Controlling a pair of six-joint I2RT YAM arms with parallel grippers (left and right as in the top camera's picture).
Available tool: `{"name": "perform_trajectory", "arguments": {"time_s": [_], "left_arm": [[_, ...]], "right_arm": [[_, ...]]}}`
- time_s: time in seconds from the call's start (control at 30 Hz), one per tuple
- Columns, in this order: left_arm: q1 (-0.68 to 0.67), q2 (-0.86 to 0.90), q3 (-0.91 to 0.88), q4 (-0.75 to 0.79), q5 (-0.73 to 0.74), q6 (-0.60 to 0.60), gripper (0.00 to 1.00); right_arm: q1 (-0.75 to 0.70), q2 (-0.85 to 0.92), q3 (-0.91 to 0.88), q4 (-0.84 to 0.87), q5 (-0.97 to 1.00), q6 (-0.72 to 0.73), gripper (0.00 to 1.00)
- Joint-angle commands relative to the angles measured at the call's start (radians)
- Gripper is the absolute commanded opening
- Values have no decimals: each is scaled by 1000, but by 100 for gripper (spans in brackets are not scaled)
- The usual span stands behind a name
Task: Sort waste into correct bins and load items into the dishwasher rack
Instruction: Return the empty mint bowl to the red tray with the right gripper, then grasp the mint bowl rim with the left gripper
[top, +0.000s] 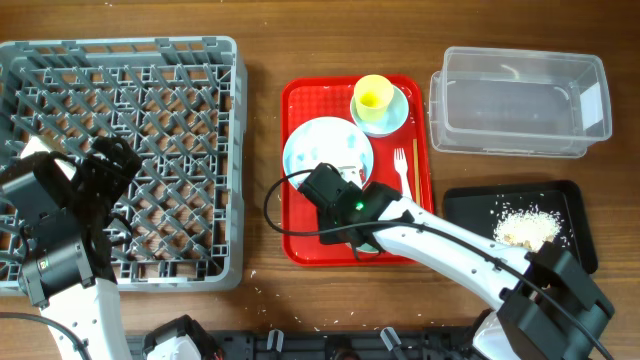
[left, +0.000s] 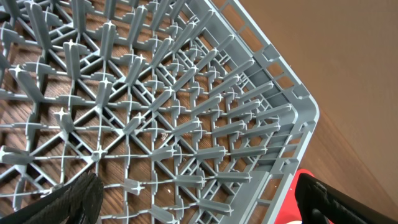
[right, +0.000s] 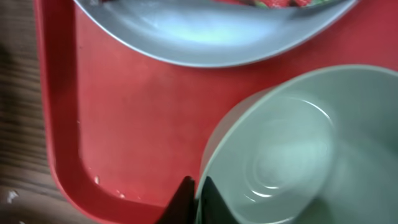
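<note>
Dishwasher rack: one large grey square crate with a lattice of pegs. It stands at the left end of the table, and we see no dish in it.
Left fingers: spread wide apart above the rack, holding nothing.
Red tray: one, in the middle of the table, just beside the rack.
Light blue plate: one, round, lying on the red tray. The right wrist view shows small red and green scraps on it.
Pale green bowl: one, smooth and empty inside, at the near edge of the red tray, just beside the plate.
Right fingers: nearly closed, one tip inside and one outside the rim of the bowl, pinching it.
Yellow cup: one, upright, standing in the small dish.
Small dish: one, light blue, in the far right corner of the red tray.
White fork: one, lying along the right side of the red tray.
Clear tub: one, rectangular, far right on the table.
Black tray: one, flat, in front of the tub.
Rice: one whitish heap in the black tray.
</note>
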Motion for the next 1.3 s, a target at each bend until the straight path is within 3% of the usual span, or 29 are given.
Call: {"name": "perform_trajectory", "arguments": {"time_s": [0.0, 0.03, 0.07, 0.17, 0.23, 0.4, 0.57, 0.63, 0.9, 0.97, 1.03, 1.07, 1.13, 1.2, 1.27], "left_arm": [[3, -2, 13, 3, -6, -10, 100], [3, -2, 13, 3, -6, -10, 100], [3, -2, 13, 3, -6, -9, 100], [3, -2, 13, 3, -6, -10, 100], [3, -2, 13, 3, -6, -9, 100], [3, -2, 13, 3, -6, -9, 100], [3, -2, 13, 3, -6, -10, 100], [3, -2, 13, 3, -6, -9, 100], [3, 0, 13, 37, 22, -41, 100], [3, 0, 13, 15, 210, -107, 100], [-6, 4, 13, 33, 531, -108, 100], [-46, 13, 13, 84, 716, -39, 100], [-177, 27, 13, 176, 857, 3, 100], [-397, 42, 13, 253, 833, 3, 100], [-679, 84, 37, 274, 669, 3, 100]], "right_arm": [[7, 2, 0, 41, -3, -5, 39], [6, 2, 6, 58, -38, -39, 53], [7, 2, 23, 60, -64, -55, 60], [-8, -6, 140, -61, -13, -61, 70], [-89, -27, 336, -266, 105, -60, 100], [-391, -135, 513, -395, 127, -96, 100], [-911, -227, 513, -441, 127, -95, 100], [-1030, -225, 513, -443, 125, -93, 100], [-1072, -225, 513, -439, 126, -84, 100], [-1072, -225, 513, -439, 126, -84, 100], [-1072, -225, 513, -439, 126, -84, 100], [-1072, -225, 513, -439, 126, -84, 100], [-1072, -225, 513, -439, 126, -84, 100], [-1072, -225, 513, -439, 126, -84, 100], [-1072, -225, 513, -439, 126, -84, 100]]}}
